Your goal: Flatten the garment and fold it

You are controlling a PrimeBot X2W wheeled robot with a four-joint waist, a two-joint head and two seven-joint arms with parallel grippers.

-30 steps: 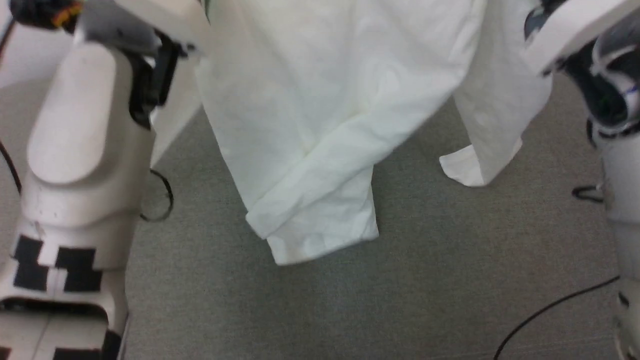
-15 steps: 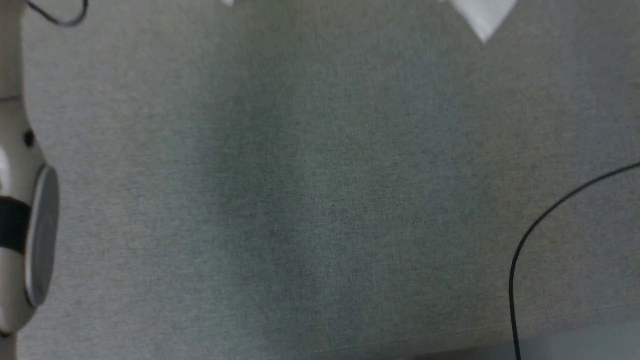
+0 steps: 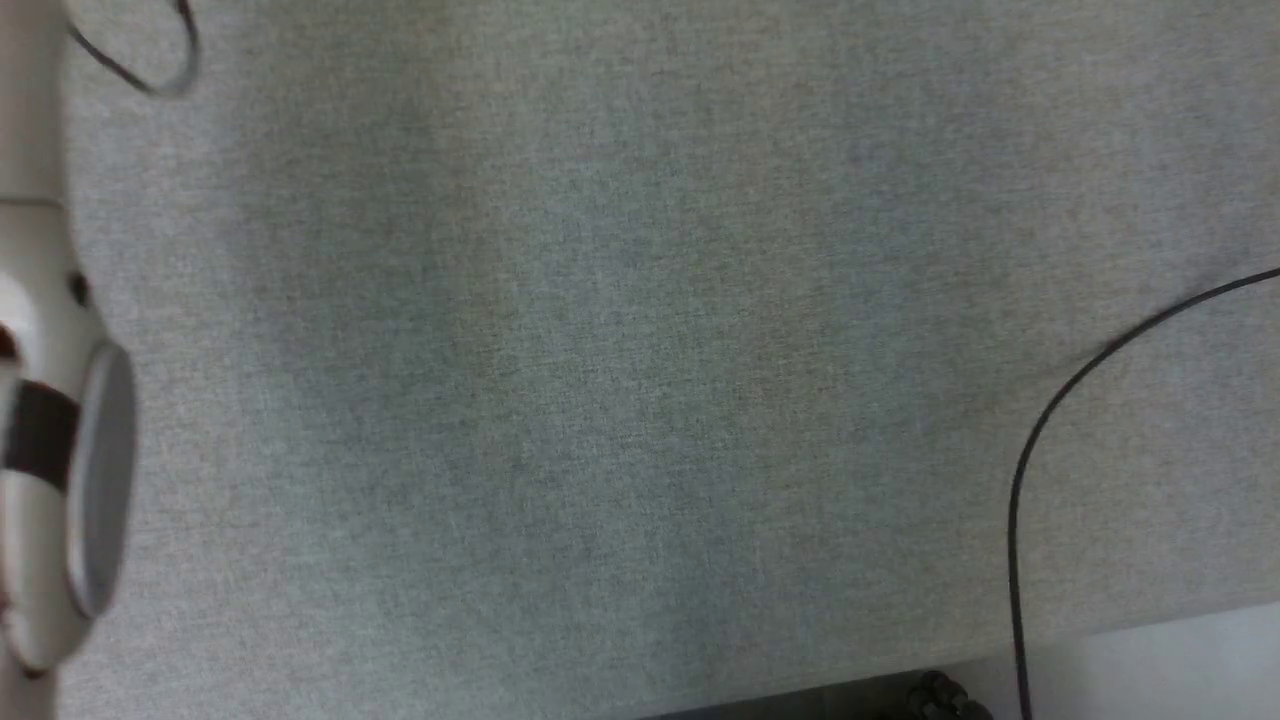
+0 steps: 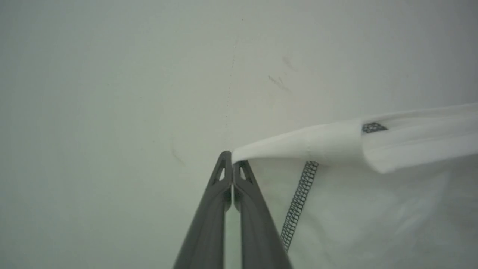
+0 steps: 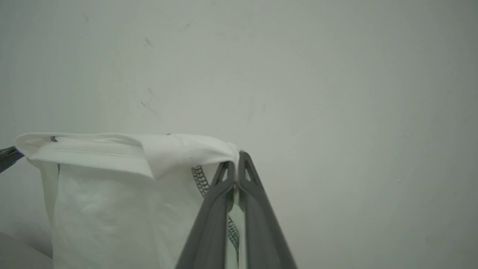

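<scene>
The garment, a thin white shirt with dark grey stitched seams, hangs in the air between my two grippers in front of a pale wall. In the left wrist view my left gripper is shut on one top corner of the cloth, which stretches away to the right. In the right wrist view my right gripper is shut on the other top corner of the garment, and the cloth hangs down to the left. The dark tip of the left gripper shows at that view's left edge.
The head view looks down at the grey table top. A black cable curves across it at the right. A pale arm segment stands at the left edge, with a thin cable loop above it.
The head camera has tilted down: the hanging white cloth and both forearms have left the head view, which now looks at the table top.
</scene>
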